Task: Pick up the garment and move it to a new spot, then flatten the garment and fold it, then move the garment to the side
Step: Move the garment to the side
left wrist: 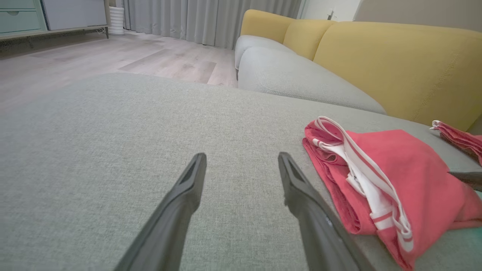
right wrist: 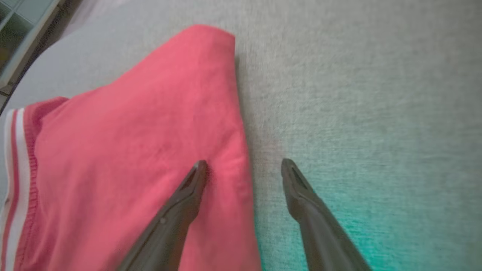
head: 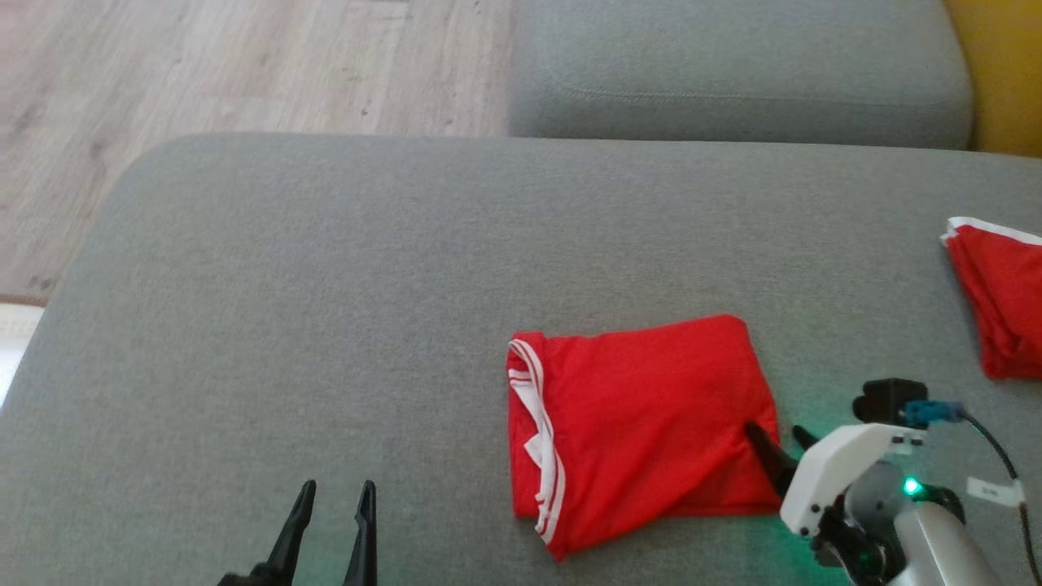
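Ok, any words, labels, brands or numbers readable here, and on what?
No text is legible.
Dark marks on the small white tag behind the right gripper: too small and blurred to read.
The folded red garment with white stripes: no print showing.

The garment (head: pixel 643 423) is lying on the near cushion (head: pixel 326 325), right of its middle, with a second garment (head: pixel 1001 293) lying well apart at the right edge. The left gripper (head: pixel 338 486) is hovering to the garment's left, and the right gripper (head: pixel 775 430) is straddling its right edge. Another cushion (head: pixel 733 73) is sitting behind, with the floor (head: pixel 203 65) lying to its left.
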